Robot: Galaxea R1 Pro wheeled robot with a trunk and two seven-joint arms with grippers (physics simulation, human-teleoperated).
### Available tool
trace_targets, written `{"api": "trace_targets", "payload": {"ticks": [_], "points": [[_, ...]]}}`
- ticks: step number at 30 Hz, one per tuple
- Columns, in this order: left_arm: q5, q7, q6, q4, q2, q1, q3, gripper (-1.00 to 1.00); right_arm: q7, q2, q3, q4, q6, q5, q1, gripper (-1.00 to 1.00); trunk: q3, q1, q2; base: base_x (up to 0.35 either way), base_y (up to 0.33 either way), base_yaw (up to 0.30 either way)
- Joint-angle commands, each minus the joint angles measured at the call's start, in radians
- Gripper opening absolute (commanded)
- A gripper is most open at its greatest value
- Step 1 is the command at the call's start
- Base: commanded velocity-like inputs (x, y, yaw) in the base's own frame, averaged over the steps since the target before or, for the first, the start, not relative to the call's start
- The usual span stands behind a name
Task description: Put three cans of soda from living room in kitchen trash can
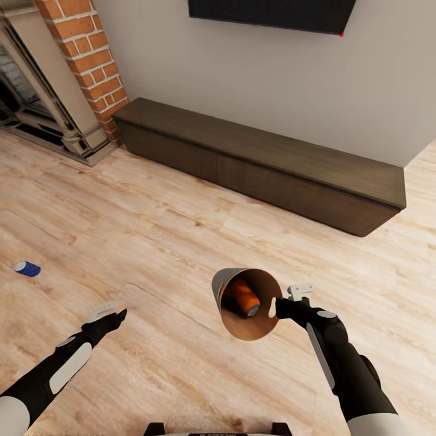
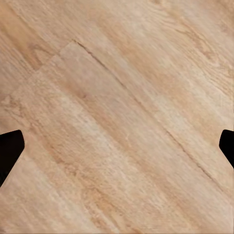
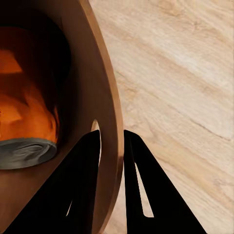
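My right gripper (image 1: 282, 306) is clamped on the rim of the trash can (image 1: 239, 327), one finger inside the wall and one outside, right by the oval handle hole. In the right wrist view the two black fingers (image 3: 87, 185) pinch the thin copper-brown wall (image 3: 105, 112) between them. The bin is off the floor, tipped on its side with its mouth facing back toward me.

Orange soda can (image 1: 245, 297) lies inside the bin, just beside my right fingertips on the inner side of the wall; its silvery end (image 3: 22, 152) faces the mouth.

Blue soda can (image 1: 27, 268) lies on its side on the plank floor (image 1: 181, 242), well apart from both grippers, out past my left gripper on its outer side and a bit farther forward. I can see only these two cans.

Left gripper (image 1: 112, 312) hangs over bare floor, holding nothing. In the left wrist view only the dark tips (image 2: 9, 148) show at opposite edges with wood planks between, so its jaws are spread wide.

Ahead of both grippers, well apart: a long dark low cabinet (image 1: 260, 163) against the grey wall, a brick chimney (image 1: 85, 54) and an ornate fireplace (image 1: 36, 91) off beyond the left side, and a dark screen (image 1: 272, 12) on the wall.
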Motion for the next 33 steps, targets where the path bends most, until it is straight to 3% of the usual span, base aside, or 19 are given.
{"api": "trace_targets", "payload": {"ticks": [1, 6, 11, 13, 15, 16, 24, 26, 33], "points": [[0.001, -0.006, 0.001, 0.0, 0.012, 0.001, 0.0, 1.0, 0.009, -0.003, -0.001, -0.001, 0.002, -0.018, 0.0, -1.0, 0.001, 0.0, 0.0, 0.0, 0.0, 0.148], [0.001, -0.06, 0.001, 0.0, 0.03, 0.007, 0.001, 1.0, 0.036, -0.025, -0.006, -0.001, -0.017, -0.013, 0.003, -1.0, 0.008, 0.0, 0.0, 0.0, 0.0, 0.149], [-0.003, -0.088, 0.002, 0.0, 0.037, 0.012, 0.001, 1.0, 0.118, -0.098, -0.01, 0.0, -0.073, -0.01, 0.048, -1.0, 0.015, 0.0, 0.0, 0.0, 0.0, 0.16], [-0.004, -0.101, 0.003, 0.001, 0.038, 0.012, 0.001, 1.0, 0.135, -0.115, -0.01, 0.001, -0.087, -0.008, 0.076, -1.0, 0.018, 0.0, 0.0, 0.0, 0.0, 0.166], [-0.004, -0.114, 0.004, 0.001, 0.038, 0.012, 0.001, 1.0, 0.14, -0.122, -0.01, 0.002, -0.104, -0.007, 0.091, -1.0, 0.02, 0.0, 0.0, 0.0, 0.0, 0.167], [-0.004, -0.14, 0.008, 0.001, 0.038, 0.012, 0.001, 1.0, 0.147, -0.132, -0.01, 0.003, -0.155, -0.004, 0.125, -1.0, 0.022, 0.0, 0.0, 0.0, 0.0, 0.167], [-0.005, -0.205, 0.01, 0.003, 0.038, 0.013, -0.001, 1.0, 0.181, -0.147, -0.014, 0.002, -0.222, -0.004, 0.176, -1.0, 0.032, 0.0, 0.0, 0.0, 0.0, 0.167], [-0.006, -0.25, 0.007, 0.037, 0.039, 0.027, -0.001, 1.0, 0.188, -0.18, -0.015, 0.007, -0.286, -0.011, 0.205, -1.0, 0.035, 0.0, 0.0, 0.0, 0.0, 0.168], [-0.007, -0.384, 0.001, 0.073, 0.058, 0.066, 0.0, 1.0, 0.191, -0.203, -0.016, 0.017, -0.336, -0.016, 0.234, -1.0, 0.044, 0.0, 0.0, 0.0, 0.0, 0.167]]}}
